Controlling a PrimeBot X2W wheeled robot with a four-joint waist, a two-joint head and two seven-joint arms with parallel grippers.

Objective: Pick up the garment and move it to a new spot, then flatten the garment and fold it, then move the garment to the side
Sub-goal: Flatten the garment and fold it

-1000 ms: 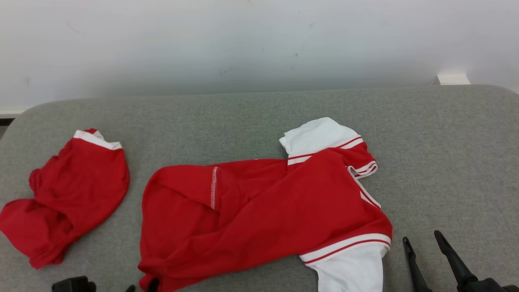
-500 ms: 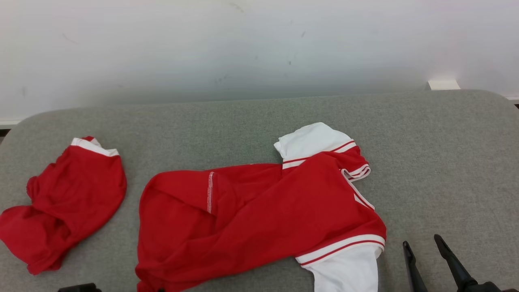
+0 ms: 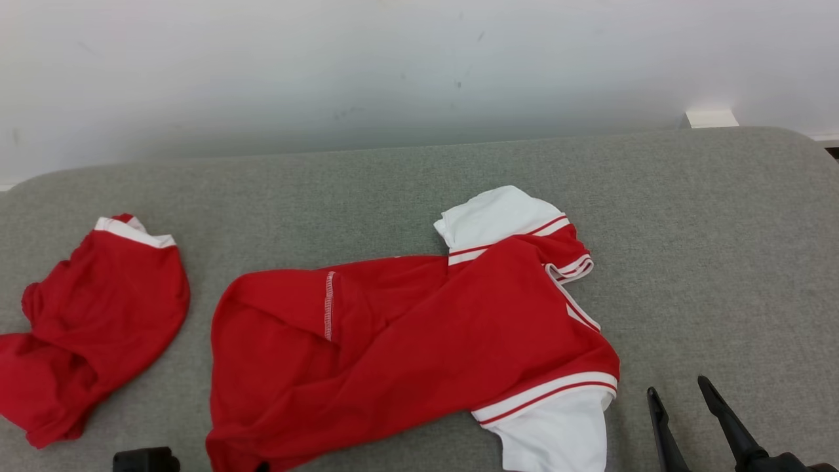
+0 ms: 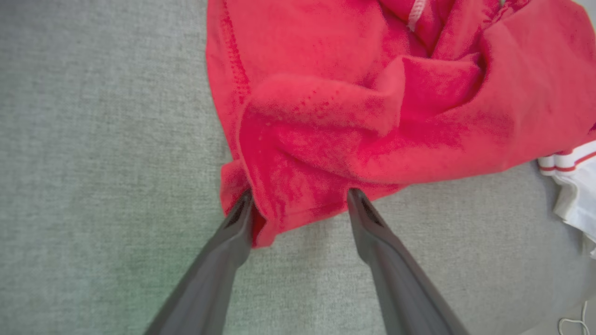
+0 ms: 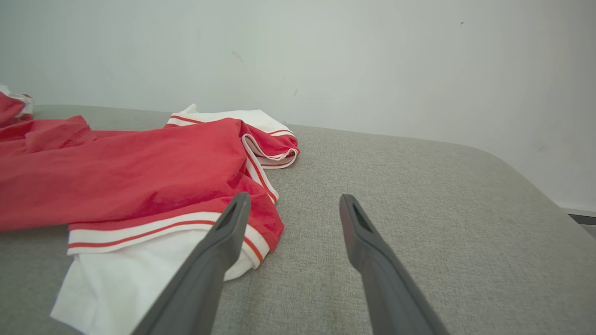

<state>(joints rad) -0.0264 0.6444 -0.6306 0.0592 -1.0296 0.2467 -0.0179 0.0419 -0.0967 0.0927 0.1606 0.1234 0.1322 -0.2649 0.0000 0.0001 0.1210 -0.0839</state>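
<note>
Fingers (image 4: 233, 242) of left gripper (image 4: 299, 194) are spread wide but starting to close, bracketing the 7 o'clock hem corner of the red-and-white jersey (image 3: 406, 341) lying mid grey table (image 3: 721, 229), right gripper (image 3: 676, 385) idling open at its 4 o'clock; pickup is still pending.
</note>
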